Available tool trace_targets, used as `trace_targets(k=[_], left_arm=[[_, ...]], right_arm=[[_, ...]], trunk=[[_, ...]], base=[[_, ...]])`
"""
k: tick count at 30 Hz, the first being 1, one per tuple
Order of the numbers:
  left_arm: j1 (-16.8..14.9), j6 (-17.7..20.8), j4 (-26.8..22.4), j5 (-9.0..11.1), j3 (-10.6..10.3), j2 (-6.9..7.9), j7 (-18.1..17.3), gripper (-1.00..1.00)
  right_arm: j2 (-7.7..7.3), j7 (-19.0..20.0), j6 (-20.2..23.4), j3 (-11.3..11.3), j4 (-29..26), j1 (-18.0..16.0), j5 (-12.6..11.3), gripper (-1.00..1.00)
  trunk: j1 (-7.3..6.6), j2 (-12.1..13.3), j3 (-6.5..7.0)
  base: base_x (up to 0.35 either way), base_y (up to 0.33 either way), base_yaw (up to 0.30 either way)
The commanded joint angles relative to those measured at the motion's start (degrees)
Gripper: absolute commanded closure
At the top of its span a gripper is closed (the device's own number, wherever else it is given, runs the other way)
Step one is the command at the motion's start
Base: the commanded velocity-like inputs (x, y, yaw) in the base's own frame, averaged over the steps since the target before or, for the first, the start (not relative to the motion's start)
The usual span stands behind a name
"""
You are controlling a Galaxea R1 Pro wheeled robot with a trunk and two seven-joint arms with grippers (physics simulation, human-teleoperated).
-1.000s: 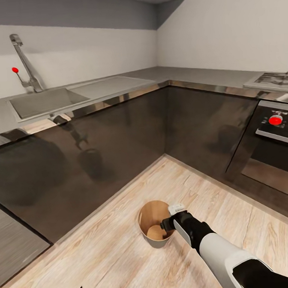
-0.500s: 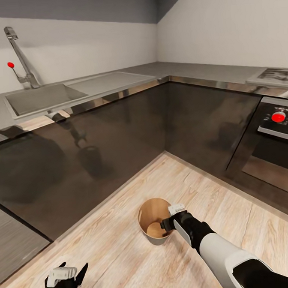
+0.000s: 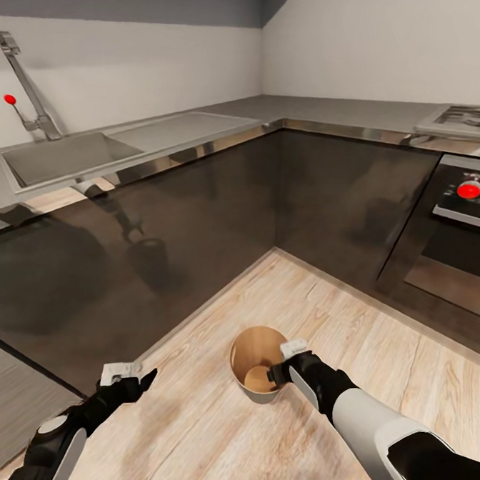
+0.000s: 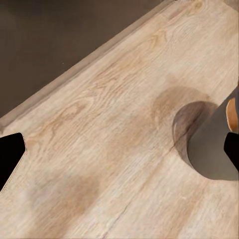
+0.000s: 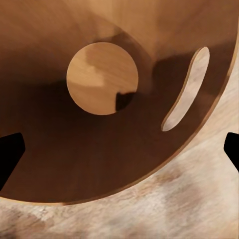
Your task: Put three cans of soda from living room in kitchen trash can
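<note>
**Right hand over the bin in the kitchen corner**

The right arm reaches forward and down from the lower right of the head view, its white forearm and black wrist ending in the right hand, which hangs over the near rim of the tash can. In the right wrist view the two dark fingertips sit far apart at the frame's opposite edges, so the hand is spread wide with nothing between them; it looks straight down into the bin's dark brown inside to its pale round floor.

The left arm comes in low from the lower left, bent and stretched toward the cabinets, with the left hand held above the floor. Its fingertips also stand wide apart in the left wrist view, holding nothing.

The tash can stands upright on the light wood-plank floor, mouth up, its long axis vertical, in the corner where two runs of dark glossy cabinets meet. Above them runs a grey steel tabletop with a sink and a tall tap. An oven with a red knob sits at the right.
</note>
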Motion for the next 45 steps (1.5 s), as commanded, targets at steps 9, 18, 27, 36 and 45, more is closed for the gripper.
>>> trace_targets(k=[9, 18, 27, 36, 45], left_arm=[[-3.16, 7.16, -0.14, 0.04, -0.42, -0.39, 5.24, -1.00], [-3.27, 7.35, -0.08, 0.01, -0.65, -0.66, 5.83, -1.00], [-3.25, 7.24, -0.02, -0.02, -0.76, -0.70, 6.52, -1.00], [-3.29, 7.12, -0.01, 0.01, -0.79, -0.70, 6.63, -1.00], [-3.27, 7.10, -0.06, 0.04, -0.79, -0.70, 6.63, -1.00]], right_arm=[[-0.04, -0.03, 0.00, 0.00, -0.03, 0.00, 0.03, -1.00], [-0.51, -0.10, 0.05, -0.11, -0.47, 0.04, 0.22, -1.00], [-0.88, -0.09, 0.43, -0.41, -1.88, 0.08, 0.24, -1.00], [-1.00, -0.29, 0.21, -0.51, -2.12, 0.09, 0.26, -1.00], [-1.51, -0.33, -0.13, -0.89, -2.19, 0.09, 0.26, -1.00]], trunk=[[0.00, 0.00, -0.81], [0.00, 0.00, -1.62], [0.00, 0.00, -2.43], [0.00, 0.00, -3.24], [0.00, 0.00, -4.05]], base=[[0.000, 0.000, 0.000], [0.000, 0.000, 0.000], [0.000, 0.000, 0.000], [0.000, 0.000, 0.000], [0.000, 0.000, 0.000]])
